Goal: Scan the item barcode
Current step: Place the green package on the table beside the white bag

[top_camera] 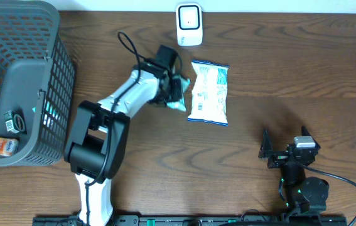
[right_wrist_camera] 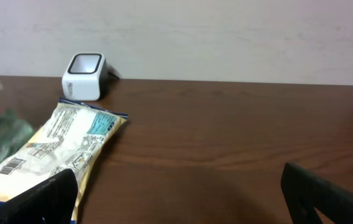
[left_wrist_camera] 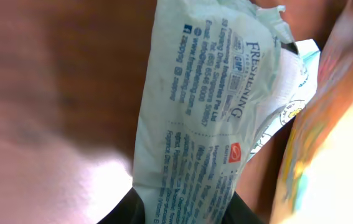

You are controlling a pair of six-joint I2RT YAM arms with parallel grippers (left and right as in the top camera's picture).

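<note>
Reaching over the desk (top_camera: 291,75), the left gripper (top_camera: 175,93) was clamped on one pale-green printed packet (left_wrist_camera: 195,124). In the left wrist view the packet ran up from between the two dark fingers and filled the middle of the frame, its blue print readable in part. That packet sat near the middle of the desk, just beside one larger white-and-blue snack bag (top_camera: 209,93), which lay flat with its barcode end toward the robot. One white scanner (top_camera: 189,25) stood at the far edge of the desk, beyond both packets and apart from them. One grey mesh basket (top_camera: 21,81) occupied the left end of the desk. Two things could be counted inside it, an orange pack (top_camera: 2,146) and a small dark item (top_camera: 14,121); more could not be made out through the mesh. The right gripper (right_wrist_camera: 177,174) stood wide open and held nothing, raised over the desk, well apart from the snack bag.
</note>
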